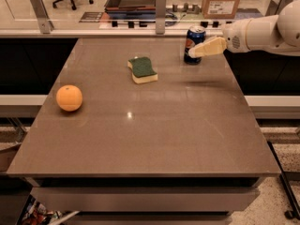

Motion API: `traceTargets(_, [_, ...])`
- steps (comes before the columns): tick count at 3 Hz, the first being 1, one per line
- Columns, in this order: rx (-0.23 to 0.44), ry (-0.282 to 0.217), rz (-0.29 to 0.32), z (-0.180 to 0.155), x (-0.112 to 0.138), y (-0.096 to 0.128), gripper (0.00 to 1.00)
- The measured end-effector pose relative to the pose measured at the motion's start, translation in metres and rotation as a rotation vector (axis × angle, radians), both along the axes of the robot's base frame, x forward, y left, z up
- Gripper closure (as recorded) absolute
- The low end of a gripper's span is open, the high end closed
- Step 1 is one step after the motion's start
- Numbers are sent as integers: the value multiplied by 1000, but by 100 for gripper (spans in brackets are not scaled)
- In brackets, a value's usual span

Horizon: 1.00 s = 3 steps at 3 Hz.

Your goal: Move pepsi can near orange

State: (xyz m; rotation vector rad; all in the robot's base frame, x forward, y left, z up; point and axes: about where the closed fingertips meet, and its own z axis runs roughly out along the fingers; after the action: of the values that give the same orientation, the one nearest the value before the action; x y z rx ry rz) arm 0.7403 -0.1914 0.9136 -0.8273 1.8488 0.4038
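At the far right of the brown table (187,125), the blue metal pepsi can (193,40) stands upright, the cream gripper (200,49) against it. Clasped or not, I cannot tell. A sideways nudge could topple it, well apart from the round orange (69,98).

One pepsi can (195,35), one orange (69,98), one sponge (142,69), one hand (192,53) beside pepsi can.

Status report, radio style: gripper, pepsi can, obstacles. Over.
Gripper at small blue metal pepsi can, far right of table. Can upright, far from round orange fruit at left. Green-and-yellow sponge roughly between them.
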Motion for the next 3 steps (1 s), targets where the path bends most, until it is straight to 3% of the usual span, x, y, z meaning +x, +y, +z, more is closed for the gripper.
traceTargets(1, [41, 1, 17, -4, 13, 10, 0])
traceTargets(3, [34, 18, 45, -10, 36, 25, 0])
